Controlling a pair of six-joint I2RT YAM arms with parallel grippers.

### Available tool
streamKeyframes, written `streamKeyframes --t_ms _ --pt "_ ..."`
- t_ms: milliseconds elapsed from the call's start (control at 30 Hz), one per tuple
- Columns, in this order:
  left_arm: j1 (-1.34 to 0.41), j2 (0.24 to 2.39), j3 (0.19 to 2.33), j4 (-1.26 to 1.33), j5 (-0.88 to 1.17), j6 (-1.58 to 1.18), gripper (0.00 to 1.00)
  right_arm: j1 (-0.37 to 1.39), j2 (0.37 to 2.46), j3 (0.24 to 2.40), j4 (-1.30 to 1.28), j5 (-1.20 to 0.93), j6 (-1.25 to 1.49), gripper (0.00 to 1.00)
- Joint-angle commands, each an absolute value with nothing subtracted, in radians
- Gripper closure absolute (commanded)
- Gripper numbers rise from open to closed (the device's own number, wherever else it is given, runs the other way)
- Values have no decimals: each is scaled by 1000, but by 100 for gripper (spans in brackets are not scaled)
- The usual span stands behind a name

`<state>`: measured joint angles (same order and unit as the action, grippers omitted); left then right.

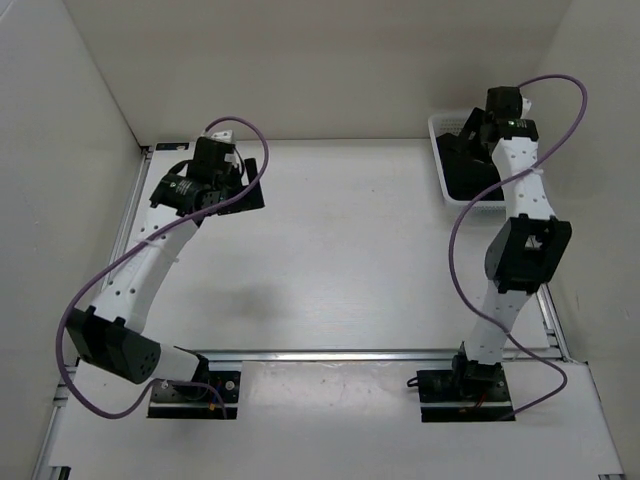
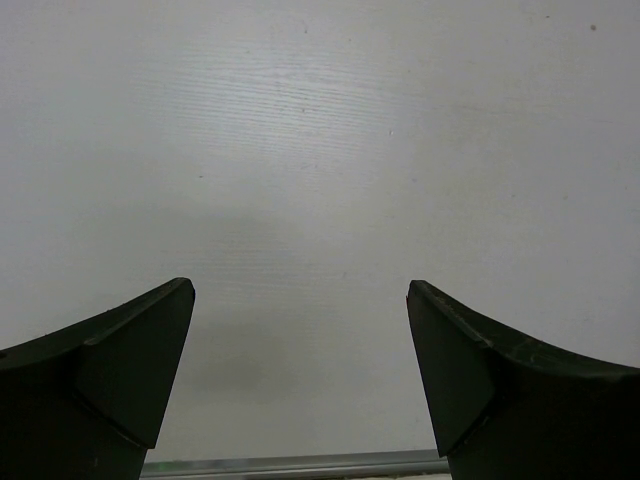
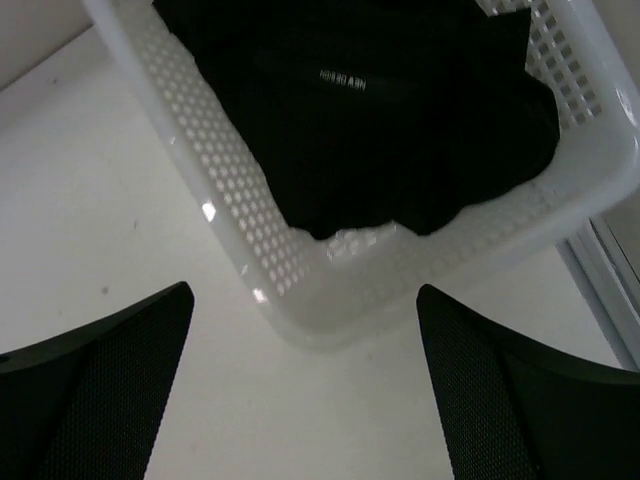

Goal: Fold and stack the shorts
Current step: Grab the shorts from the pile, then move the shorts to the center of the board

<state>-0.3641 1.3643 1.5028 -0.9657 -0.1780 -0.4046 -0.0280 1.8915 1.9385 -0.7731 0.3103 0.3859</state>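
At the far right corner of the table (image 1: 330, 270), we see the shorts (image 3: 400, 130) bunched up inside a white basket (image 3: 230, 200) full of little holes. Our right gripper (image 3: 305, 292) hangs over the basket's corner, spread wide and holding nothing. Our left gripper (image 2: 300, 290), near the far left corner, is spread wide too, over the smooth white top. Plain white walls (image 1: 300, 60) stand around the table.

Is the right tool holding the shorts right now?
No, the right tool is open and empty, and the shorts lie in the white basket.
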Motion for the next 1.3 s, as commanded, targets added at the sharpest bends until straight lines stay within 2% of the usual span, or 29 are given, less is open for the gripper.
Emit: streamKeyframes --t_ms 0,200,300,333,400,433,533,833,1100,1133,1267 --pt "-370 1409 1565 -965 -173 -407 0 -93 2082 2119 -773 232 393 4" --pt "-370 1492 1609 -965 -155 -416 0 -137 2415 2416 -773 201 417 4" --pt "-370 1528 1631 -965 -146 -407 0 -146 2502 2484 -755 210 430 17" --pt "-370 1540 1631 -965 -146 -407 0 -146 2502 2484 -738 210 440 32" --pt "-370 1549 1654 -965 -146 -407 0 -155 2502 2474 -691 201 440 52" --pt "-370 1549 1654 -965 -155 -397 0 -155 2478 2459 -678 201 440 73" --pt "-370 1549 1654 -965 -155 -397 0 -155 2422 2450 -678 187 451 100" --pt "-370 1454 1551 -974 -167 -419 0 -5 1927 2326 -660 66 328 100" --pt "-370 1347 1528 -1008 -227 -430 0 352 1573 2143 -683 78 284 100" --pt "-370 1347 1537 -1020 -227 -440 0 426 1492 2076 -683 96 296 100" --pt "-336 1325 1562 -1043 -227 -451 0 596 1396 1786 -638 109 359 98"
